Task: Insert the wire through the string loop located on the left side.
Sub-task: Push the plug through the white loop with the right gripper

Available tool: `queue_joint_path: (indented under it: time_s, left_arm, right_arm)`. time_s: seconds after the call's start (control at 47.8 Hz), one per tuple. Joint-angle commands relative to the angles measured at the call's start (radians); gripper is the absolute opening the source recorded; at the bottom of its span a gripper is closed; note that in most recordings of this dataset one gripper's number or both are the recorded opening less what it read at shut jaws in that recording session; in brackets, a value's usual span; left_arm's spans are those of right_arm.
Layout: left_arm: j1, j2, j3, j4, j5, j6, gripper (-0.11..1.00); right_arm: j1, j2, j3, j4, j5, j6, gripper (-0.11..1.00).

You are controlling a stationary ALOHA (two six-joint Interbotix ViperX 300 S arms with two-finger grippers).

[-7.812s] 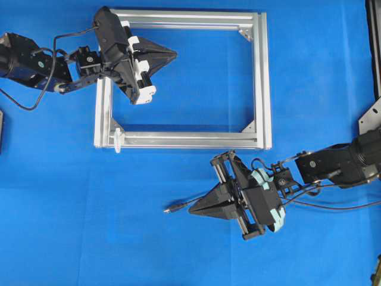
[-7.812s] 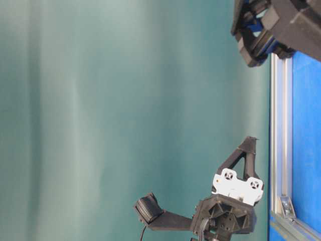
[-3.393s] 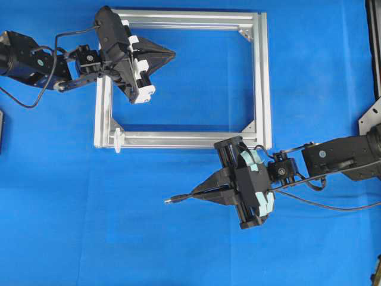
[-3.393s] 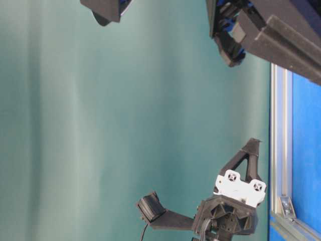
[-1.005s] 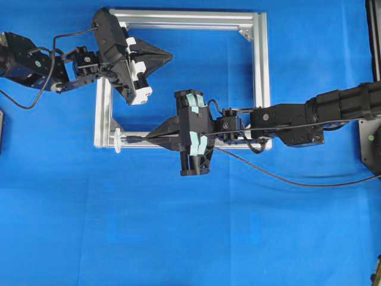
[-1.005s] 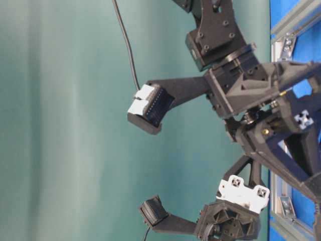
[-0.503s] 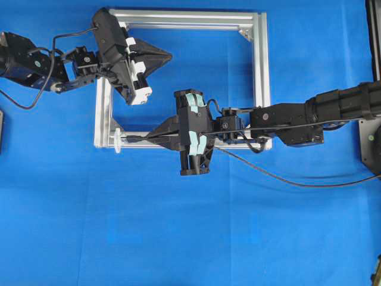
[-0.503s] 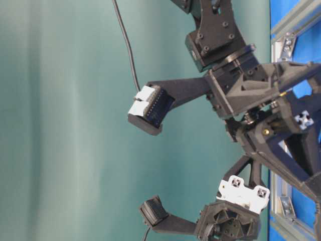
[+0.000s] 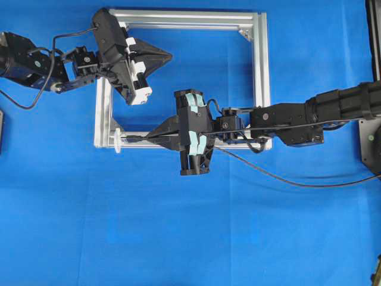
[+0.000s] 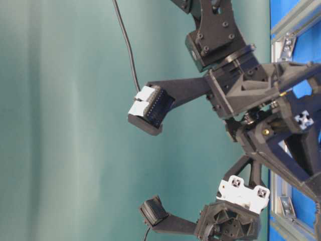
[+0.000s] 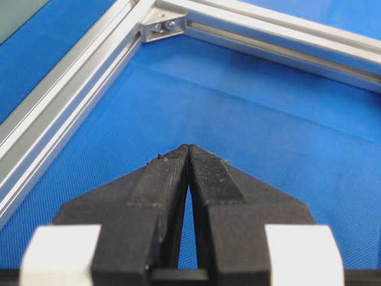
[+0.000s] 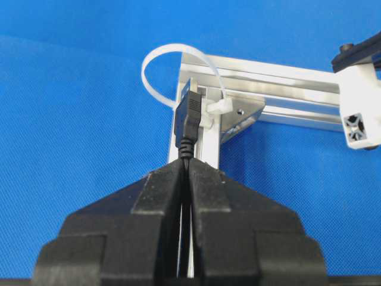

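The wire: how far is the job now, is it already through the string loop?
Done: the right gripper is shut on the wire and has brought its plug up to the frame corner. In hand: the plug tip sits just before the string loop, pointing at it. Left: the plug has not passed through the loop. The left gripper is shut and empty over the frame's interior.

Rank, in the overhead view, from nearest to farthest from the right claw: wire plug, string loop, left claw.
From the right claw:
1. Wire plug, held just ahead of its tips, left of them.
2. String loop, at the frame's lower-left corner.
3. Left claw, up over the frame's top.
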Motion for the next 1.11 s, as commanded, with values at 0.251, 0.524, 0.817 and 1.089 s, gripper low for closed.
queue_joint_path:
  time_s: [0.251, 0.524, 0.817, 1.089]
  left_arm:
    - [0.002, -0.034, -0.008, 0.003, -0.006, -0.002, 0.0]
    - [0.002, -0.034, -0.008, 0.003, -0.005, -0.002, 0.0]
    - [0.002, -0.034, -0.009, 0.003, -0.005, 0.0, 0.0]
    - [0.003, -0.034, -0.009, 0.003, -0.009, 0.0, 0.0]
  right_arm:
    - [-0.002, -0.02, -0.015, 0.0, -0.003, -0.002, 0.0]
    - [-0.002, -0.02, -0.015, 0.0, -0.003, -0.002, 0.0]
    - [-0.002, -0.02, -0.018, 0.0, -0.003, -0.002, 0.0]
    - [-0.002, -0.005, -0.04, 0.0, -0.005, -0.002, 0.0]
